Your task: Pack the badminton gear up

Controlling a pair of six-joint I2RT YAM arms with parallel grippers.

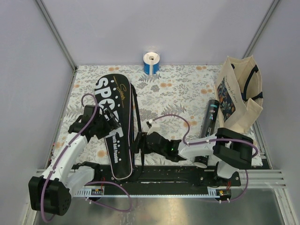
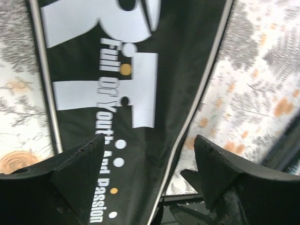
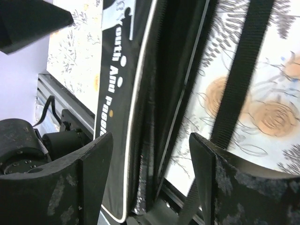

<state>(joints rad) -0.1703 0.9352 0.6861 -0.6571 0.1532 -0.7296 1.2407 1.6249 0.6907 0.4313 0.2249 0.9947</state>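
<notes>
The long black racket cover point(image 1: 116, 133) with white "SPORT" lettering lies lengthwise on the floral cloth, its narrow end at the near edge. My left gripper point(image 1: 109, 123) hovers over its middle, open; in the left wrist view the cover point(image 2: 117, 93) and its zipper edge run between the spread fingers point(image 2: 77, 173), and nothing is held. My right gripper point(image 1: 140, 142) stands open at the cover's right edge; the gaping zipper seam point(image 3: 154, 140) sits between its fingers point(image 3: 96, 173). A black cylindrical tube point(image 1: 208, 129) lies at the right.
A cream tote bag point(image 1: 241, 96) stands at the back right beside the tube. A blue-and-white roll point(image 1: 151, 62) sits at the far edge. The cover's black strap point(image 3: 239, 84) trails over the cloth right of the cover. A metal rail point(image 1: 187, 174) borders the near side.
</notes>
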